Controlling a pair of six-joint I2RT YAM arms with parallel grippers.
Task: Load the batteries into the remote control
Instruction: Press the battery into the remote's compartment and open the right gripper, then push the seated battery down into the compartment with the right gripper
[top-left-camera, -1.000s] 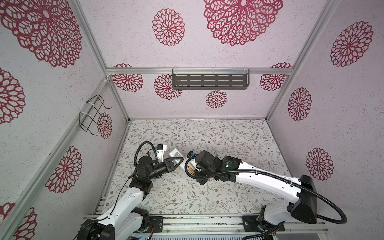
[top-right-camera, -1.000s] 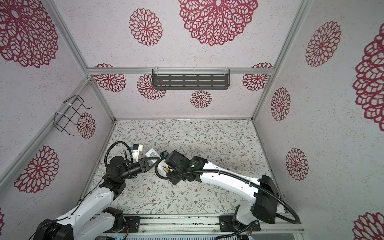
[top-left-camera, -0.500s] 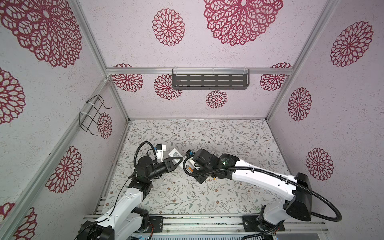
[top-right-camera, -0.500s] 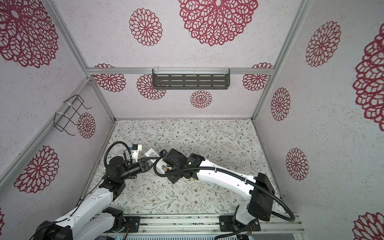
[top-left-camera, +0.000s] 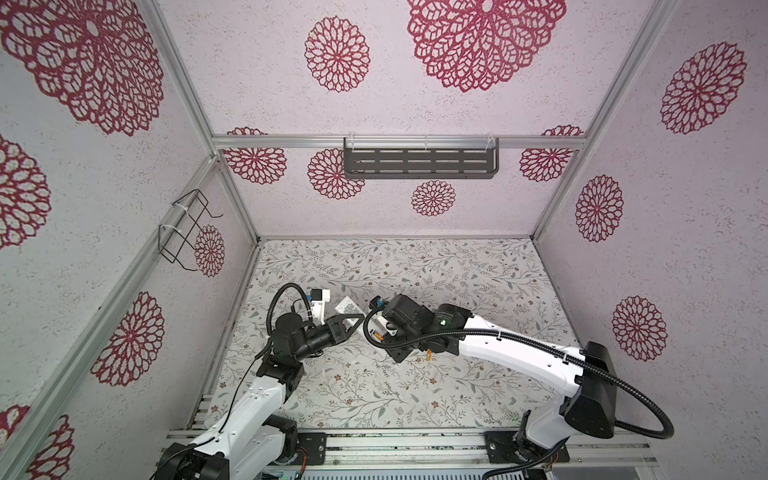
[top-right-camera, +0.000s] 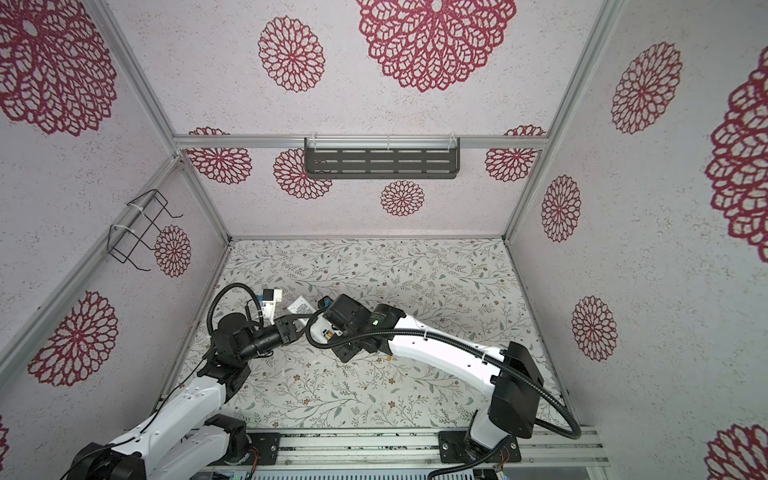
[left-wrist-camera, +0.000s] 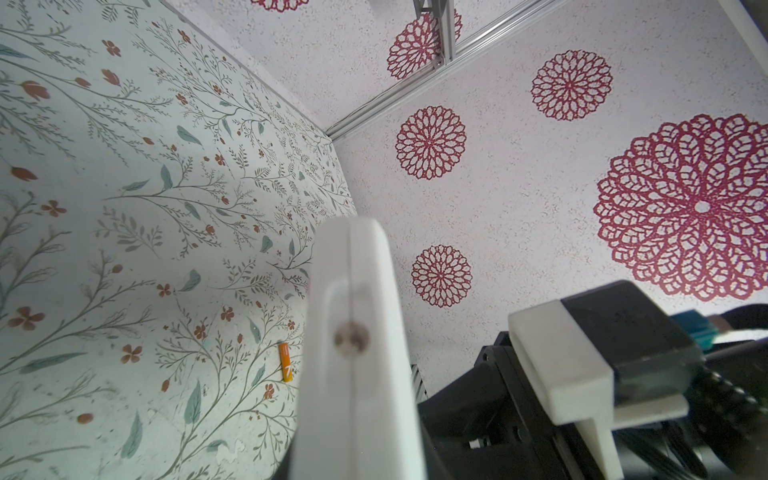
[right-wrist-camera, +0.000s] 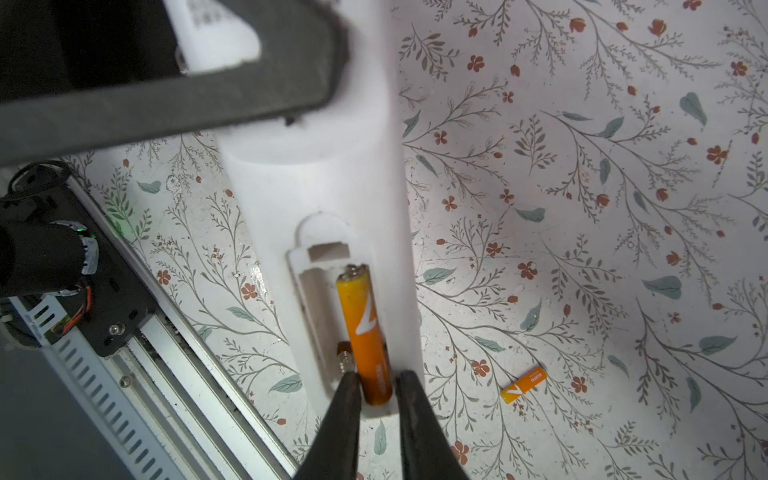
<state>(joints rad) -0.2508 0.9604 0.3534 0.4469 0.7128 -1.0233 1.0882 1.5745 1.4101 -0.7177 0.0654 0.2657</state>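
Note:
My left gripper (top-left-camera: 351, 322) is shut on the white remote control (right-wrist-camera: 316, 187), holding it above the mat with its labelled back (top-left-camera: 348, 308) facing up. The battery compartment is open. One orange battery (right-wrist-camera: 365, 328) lies tilted in the right-hand slot, its near end sticking out over the compartment's edge. The slot beside it is empty. My right gripper (right-wrist-camera: 376, 376) flanks that near end with its jaws slightly apart, a thin gap beside the battery. A second battery (right-wrist-camera: 523, 384) lies loose on the floral mat (top-left-camera: 429, 354). In the left wrist view the remote (left-wrist-camera: 357, 353) shows edge-on.
The two wrists nearly touch at the mat's left middle. A grey slotted shelf (top-left-camera: 419, 163) hangs on the back wall and a wire rack (top-left-camera: 187, 230) on the left wall. An aluminium rail (top-left-camera: 415, 446) runs along the front edge. Walls close in three sides.
My right wrist has shifted slightly left toward the remote, and its jaws have eased apart round the battery. The left arm has kept still with the remote.

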